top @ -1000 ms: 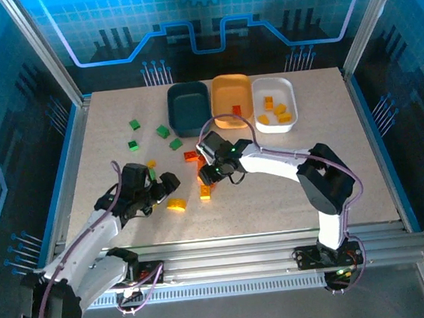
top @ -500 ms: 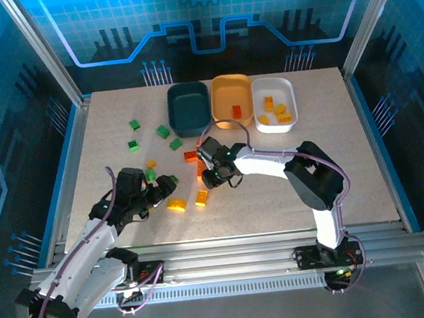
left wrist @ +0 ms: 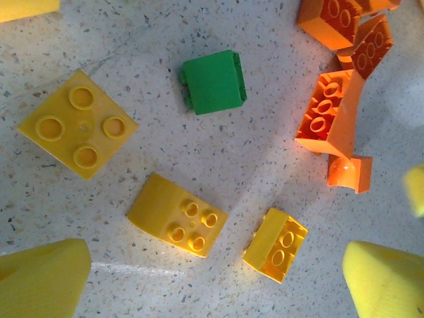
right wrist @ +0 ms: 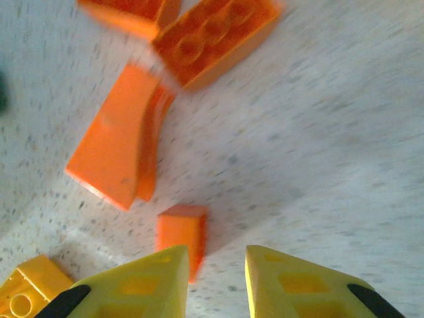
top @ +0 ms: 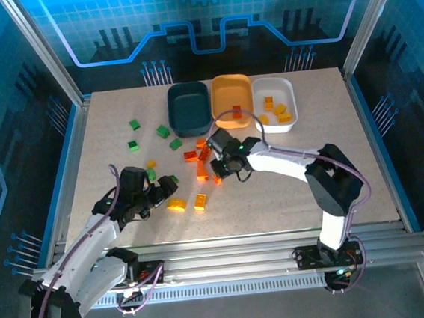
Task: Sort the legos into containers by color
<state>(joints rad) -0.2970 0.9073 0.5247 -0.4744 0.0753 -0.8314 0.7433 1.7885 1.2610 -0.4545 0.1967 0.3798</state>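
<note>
Right now your left gripper (top: pixel 162 191) hangs low over the front left part of the table (top: pixel 291 204), its fingers (left wrist: pixel 41 278) spread wide with nothing between them. Its wrist camera looks down on a green brick (left wrist: pixel 213 82), a flat yellow square (left wrist: pixel 77 124) and two yellow bricks (left wrist: pixel 177 215) lying near each other, none touching the fingers. To their right sits a loose heap of orange bricks (left wrist: pixel 331 109). Your right gripper (top: pixel 215 171) is over that heap near the middle of the table. From its wrist camera the fingertips (right wrist: pixel 142 281) stand nearly together, with only a slim gap between them and nothing in it. A small orange piece (right wrist: pixel 180 235) lies just ahead of one fingertip; whether they touch, you cannot tell through the blur. An orange wedge (right wrist: pixel 122 152) and a long orange brick (right wrist: pixel 215 36) lie farther out. At the far edge three bins stand in a row: the teal bin (top: pixel 189 110) on the left, the orange bin (top: pixel 228 93) holding one red-orange brick (top: pixel 237 111), and the white bin (top: pixel 280 88) holding several yellow-orange bricks (top: pixel 275 111). Four green bricks (top: pixel 135 124) lie scattered left of the teal bin.
</note>
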